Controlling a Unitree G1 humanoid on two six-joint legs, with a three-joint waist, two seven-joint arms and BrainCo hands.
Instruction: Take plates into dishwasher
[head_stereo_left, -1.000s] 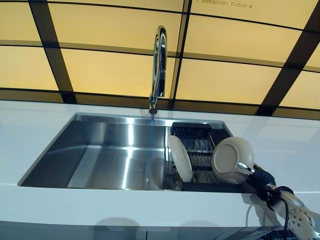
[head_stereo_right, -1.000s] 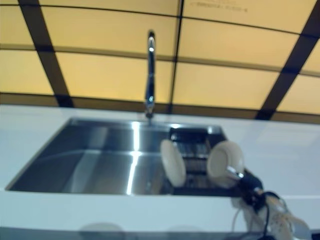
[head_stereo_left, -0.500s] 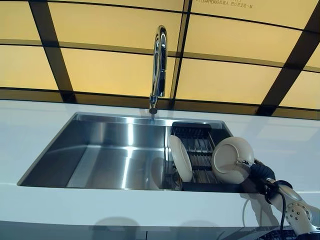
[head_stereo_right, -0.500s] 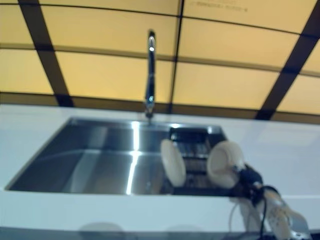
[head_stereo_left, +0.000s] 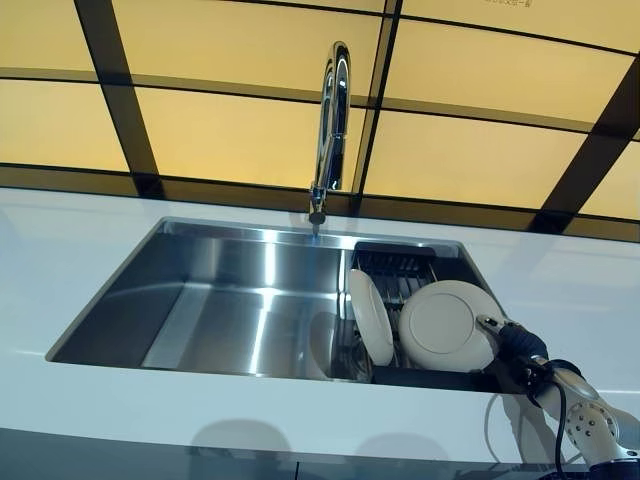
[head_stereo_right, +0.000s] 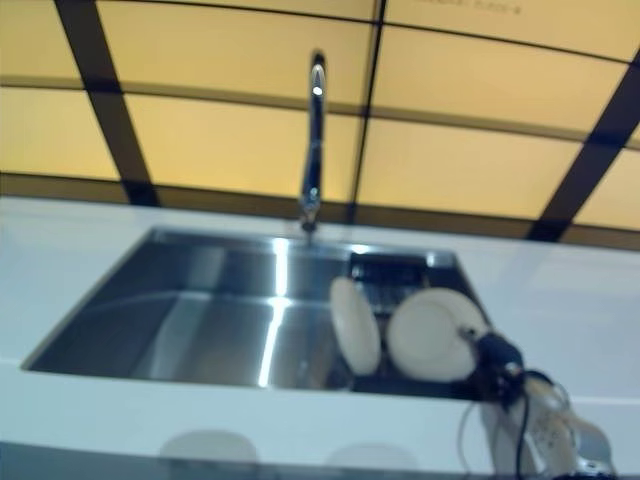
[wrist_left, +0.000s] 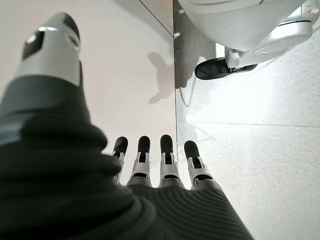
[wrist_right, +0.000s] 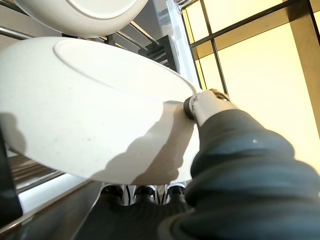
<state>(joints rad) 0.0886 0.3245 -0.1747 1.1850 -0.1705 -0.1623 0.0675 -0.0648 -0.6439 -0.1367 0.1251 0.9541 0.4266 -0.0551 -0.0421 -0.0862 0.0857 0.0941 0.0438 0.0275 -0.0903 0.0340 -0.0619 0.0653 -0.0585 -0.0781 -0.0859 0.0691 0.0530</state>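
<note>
The right hand (head_stereo_left: 512, 342) reaches in over the near right corner of the stainless steel sink (head_stereo_left: 215, 300), and it grips a cream plate (head_stereo_left: 447, 325) by the rim. In the right wrist view the thumb (wrist_right: 207, 102) lies across the plate's upper edge while the fingers (wrist_right: 145, 192) curl under its underside, so the plate is pinched between them. The plate stands nearly on edge, its flat face turned toward the camera, just above the black dish rack (head_stereo_left: 400, 285) that fills the sink's right end, directly ahead of the hand. Whether the plate's lower edge touches the rack cannot be told.

A second cream plate (head_stereo_left: 371, 316) stands upright in the rack on the far side of the held one from the hand, toward the sink's open basin; a narrow gap shows between the two plates in the head view. Beyond the hand, at the back edge of the sink, rises a tall chrome tap (head_stereo_left: 331, 130). A white worktop (head_stereo_left: 80, 230) surrounds the sink.

The left hand (wrist_left: 160, 167) shows only in its own wrist view, hanging with straight, relaxed fingers over a pale floor (wrist_left: 250, 150), holding nothing, far from the sink.
</note>
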